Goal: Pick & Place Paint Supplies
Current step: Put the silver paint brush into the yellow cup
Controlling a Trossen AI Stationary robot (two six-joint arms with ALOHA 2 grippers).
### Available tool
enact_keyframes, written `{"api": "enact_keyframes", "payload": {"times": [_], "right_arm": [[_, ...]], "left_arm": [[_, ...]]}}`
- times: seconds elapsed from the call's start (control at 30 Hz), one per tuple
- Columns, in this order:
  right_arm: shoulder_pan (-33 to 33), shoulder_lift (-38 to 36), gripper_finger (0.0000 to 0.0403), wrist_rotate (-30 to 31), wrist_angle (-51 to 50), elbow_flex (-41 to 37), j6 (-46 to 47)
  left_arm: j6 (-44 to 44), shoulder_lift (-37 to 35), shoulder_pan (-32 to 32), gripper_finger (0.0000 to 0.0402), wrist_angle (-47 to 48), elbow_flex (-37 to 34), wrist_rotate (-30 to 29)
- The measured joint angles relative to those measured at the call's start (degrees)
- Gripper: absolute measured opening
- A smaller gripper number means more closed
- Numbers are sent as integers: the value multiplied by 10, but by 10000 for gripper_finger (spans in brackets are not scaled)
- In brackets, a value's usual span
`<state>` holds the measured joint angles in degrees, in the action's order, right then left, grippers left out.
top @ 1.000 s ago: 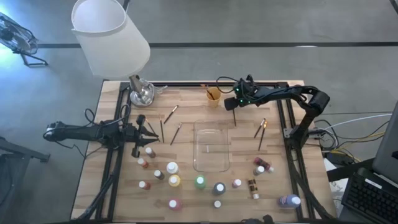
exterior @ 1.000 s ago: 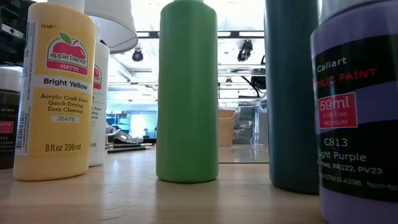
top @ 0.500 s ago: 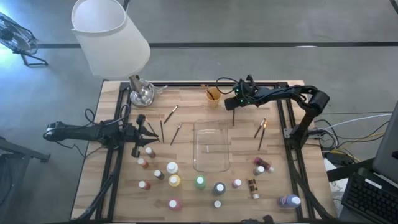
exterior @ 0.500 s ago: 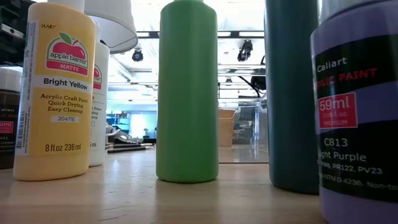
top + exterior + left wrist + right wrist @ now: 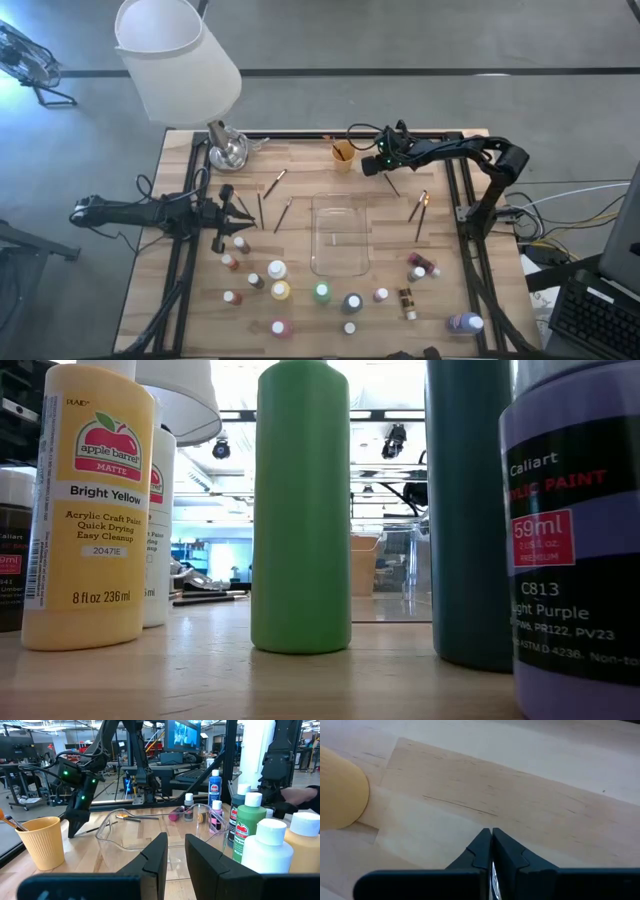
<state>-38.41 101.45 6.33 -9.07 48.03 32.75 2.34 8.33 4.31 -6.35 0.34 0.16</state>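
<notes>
My left gripper (image 5: 237,212) at the bench's left edge, fingers slightly apart on nothing, paint bottles (image 5: 279,290) along the near edge, right gripper (image 5: 372,168) pinched together beside the orange cup (image 5: 343,152), brush (image 5: 391,183) under it.

Around the clear tray (image 5: 338,235), roughly sixteen small paint bottles (image 5: 280,290) stand toward the near edge. About six loose brushes (image 5: 283,213) lie beside it. One orange cup (image 5: 344,153) sits beyond it.
</notes>
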Motion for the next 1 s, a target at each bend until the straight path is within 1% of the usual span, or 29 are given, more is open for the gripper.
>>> {"api": "enact_keyframes", "payload": {"times": [0.1,0.2,0.4,0.6,0.7,0.87,0.93,1.0], "right_arm": [[0,-10,8,-2,-20,13,-18],[1,-22,8,-10,-61,35,-40],[0,-46,8,10,-124,96,-83],[4,-68,8,10,-134,138,-120],[11,-78,8,10,-134,158,-139],[31,-97,8,9,-106,191,-179],[41,-105,8,4,-76,198,-197],[48,-112,8,-15,-23,201,-212]], "left_arm": [[0,0,0,74,0,0,0],[0,0,0,74,0,0,0],[0,0,0,74,0,0,0],[0,0,0,74,0,0,0],[0,0,0,74,0,0,0],[0,0,0,74,0,0,0],[0,0,0,74,0,0,0],[0,0,0,74,0,0,0]]}}
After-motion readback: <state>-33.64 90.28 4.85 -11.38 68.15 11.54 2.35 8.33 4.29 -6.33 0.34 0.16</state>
